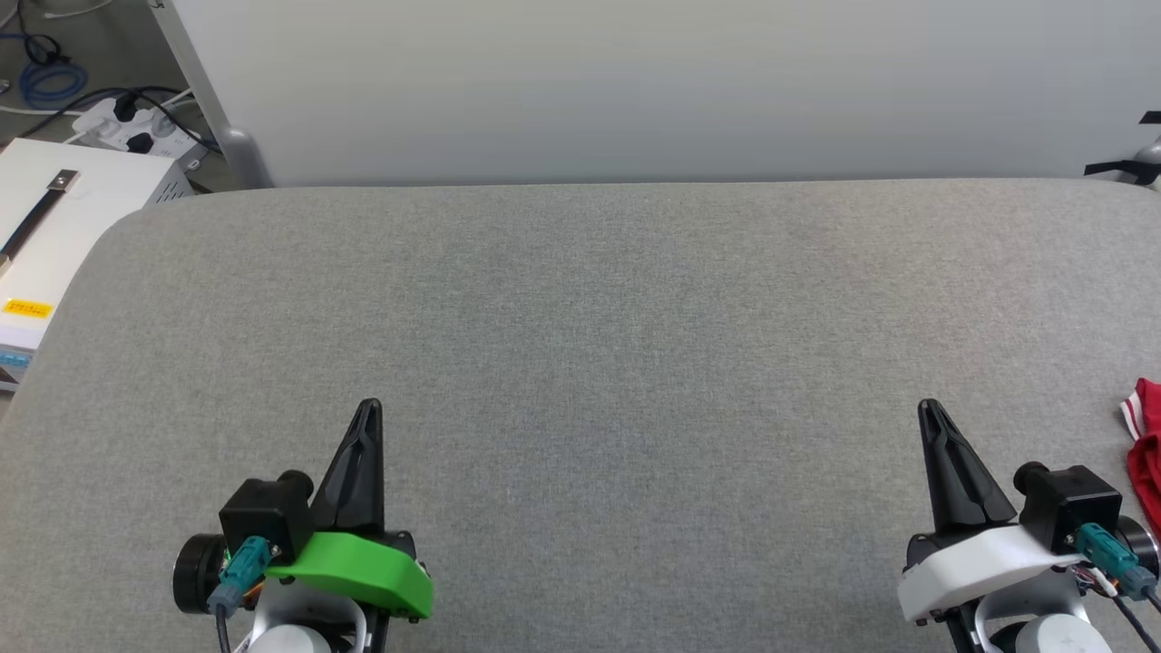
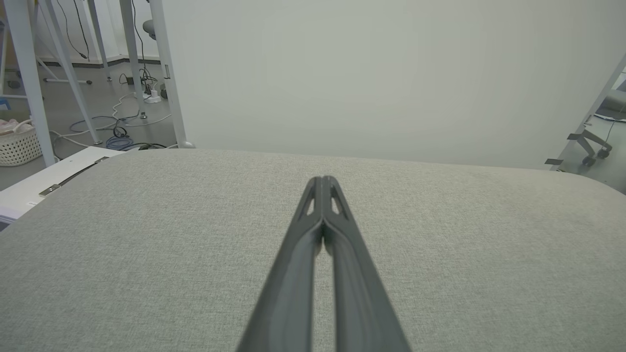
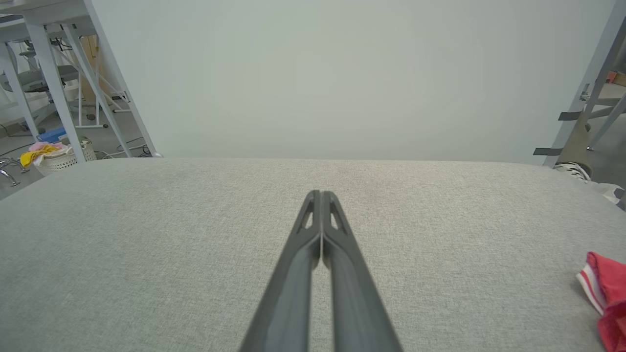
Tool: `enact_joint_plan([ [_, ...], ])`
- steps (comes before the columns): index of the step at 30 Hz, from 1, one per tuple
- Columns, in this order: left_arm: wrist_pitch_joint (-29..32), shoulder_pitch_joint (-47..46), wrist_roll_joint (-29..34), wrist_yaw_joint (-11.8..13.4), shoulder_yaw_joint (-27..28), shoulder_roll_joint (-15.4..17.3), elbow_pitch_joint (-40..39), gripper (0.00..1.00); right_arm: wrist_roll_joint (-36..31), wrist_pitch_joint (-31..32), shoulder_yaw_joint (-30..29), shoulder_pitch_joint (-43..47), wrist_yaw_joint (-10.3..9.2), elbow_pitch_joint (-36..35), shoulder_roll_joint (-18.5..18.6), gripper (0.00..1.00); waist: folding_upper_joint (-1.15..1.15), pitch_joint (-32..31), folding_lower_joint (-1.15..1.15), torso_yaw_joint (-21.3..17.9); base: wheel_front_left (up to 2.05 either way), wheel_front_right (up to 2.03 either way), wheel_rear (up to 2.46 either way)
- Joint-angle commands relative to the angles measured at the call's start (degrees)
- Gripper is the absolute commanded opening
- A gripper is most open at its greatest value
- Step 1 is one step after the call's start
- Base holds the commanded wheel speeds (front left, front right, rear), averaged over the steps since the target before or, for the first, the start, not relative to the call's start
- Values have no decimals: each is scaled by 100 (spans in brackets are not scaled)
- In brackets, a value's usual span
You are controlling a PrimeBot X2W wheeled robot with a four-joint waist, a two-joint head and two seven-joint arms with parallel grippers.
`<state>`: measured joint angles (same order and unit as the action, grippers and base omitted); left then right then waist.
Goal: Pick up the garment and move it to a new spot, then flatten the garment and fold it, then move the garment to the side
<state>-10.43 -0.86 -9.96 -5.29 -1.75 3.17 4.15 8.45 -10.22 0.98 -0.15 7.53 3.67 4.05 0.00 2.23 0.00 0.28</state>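
red garment (image 1: 1150, 472), seemingly white-striped, grey surface (image 1: 580, 345)

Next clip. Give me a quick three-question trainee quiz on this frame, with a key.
1. Which is nearer the garment: A) left hand B) right hand C) neither, it lies midway?
2. True or false: the garment is spread flat across the middle of the grey surface.
3. Fill in: the fingers of both hands are ___ (open/shut).
Key: 1 B; 2 false; 3 shut.

Right pincer (image 3: 321, 195) closed over grey cushion (image 3: 195, 244); garment (image 3: 606, 293) — far right edge
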Motion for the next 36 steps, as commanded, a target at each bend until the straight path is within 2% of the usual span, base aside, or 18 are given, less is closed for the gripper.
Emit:
enact_joint_plan([
  [1,41,27,66,37,16,-9,-30,0,-64,34,-13,4,-1,-37,-9,0,0,-3,0,0,0,0,0],
  [36,444,50,440,235,80,-17,-185,0,-378,431,-48,8,-3,-170,-53,0,0,-92,0,-11,0,0,0],
])
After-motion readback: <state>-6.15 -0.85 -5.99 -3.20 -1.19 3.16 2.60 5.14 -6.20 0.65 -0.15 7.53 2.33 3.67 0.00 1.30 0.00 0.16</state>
